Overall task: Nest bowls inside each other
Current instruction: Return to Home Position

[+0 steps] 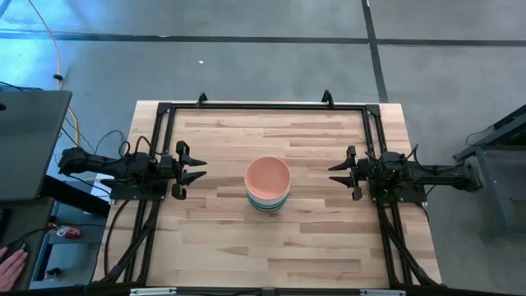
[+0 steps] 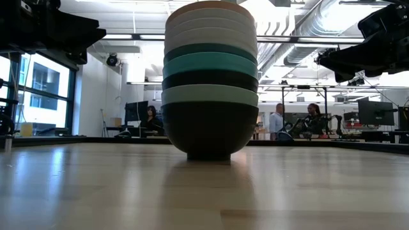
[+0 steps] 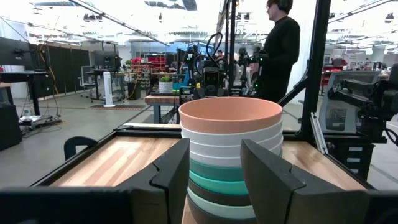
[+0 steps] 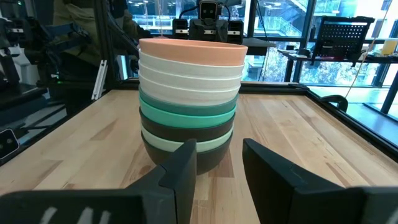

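Note:
The bowls stand nested in one stack at the table's middle, resting on the base of a black bowl. A salmon pink bowl is on top; below it come white, teal, dark green and mint rims. My left gripper waits open at the table's left, level with the stack and apart from it. My right gripper waits open at the table's right, also apart from the stack. Each gripper points at the stack.
A black metal frame runs along the table's far edge and both sides. Bare wood lies all around the stack. People stand and sit in the room beyond the table. A person's hand rests off the table, near left.

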